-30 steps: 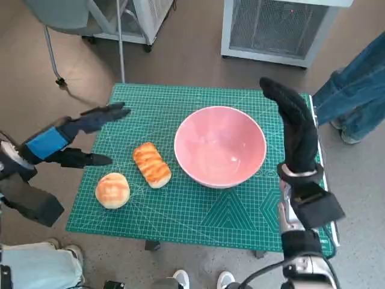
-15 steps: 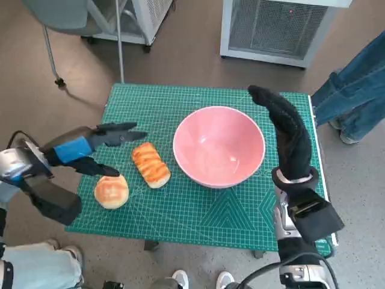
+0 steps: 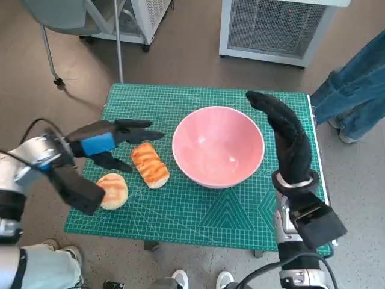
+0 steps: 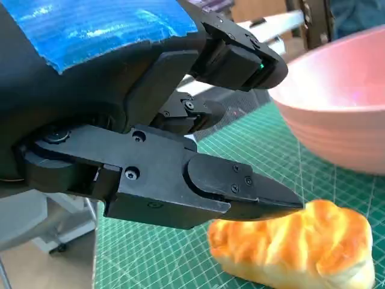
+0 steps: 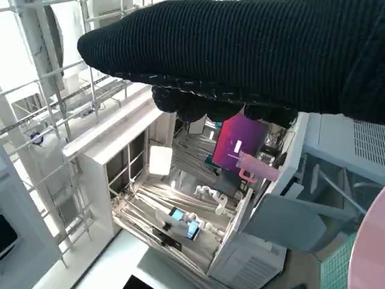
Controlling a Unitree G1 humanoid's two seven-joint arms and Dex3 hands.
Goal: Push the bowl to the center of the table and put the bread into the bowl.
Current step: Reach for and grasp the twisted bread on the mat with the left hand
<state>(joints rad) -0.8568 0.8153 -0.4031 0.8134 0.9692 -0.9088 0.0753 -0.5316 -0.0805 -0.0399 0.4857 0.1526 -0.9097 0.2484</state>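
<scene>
While bowl [image 3: 218, 146] sits mid green mat [image 3: 198, 211], left hand [image 3: 111, 144] spread, right hand [image 3: 283, 123] unclear.

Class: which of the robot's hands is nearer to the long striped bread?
Left. The left hand hovers open right beside the long bread, fingers spread over it. The right hand is to the right of the pink bowl, by its right rim.

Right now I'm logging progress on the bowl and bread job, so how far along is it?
Done: no bread yet; the pink bowl sits near the middle of the green mat, with the right hand at its rim. In hand: the open left hand hovers over the long bread, holding nothing. Left: both that and the round bun lie outside the bowl.
</scene>
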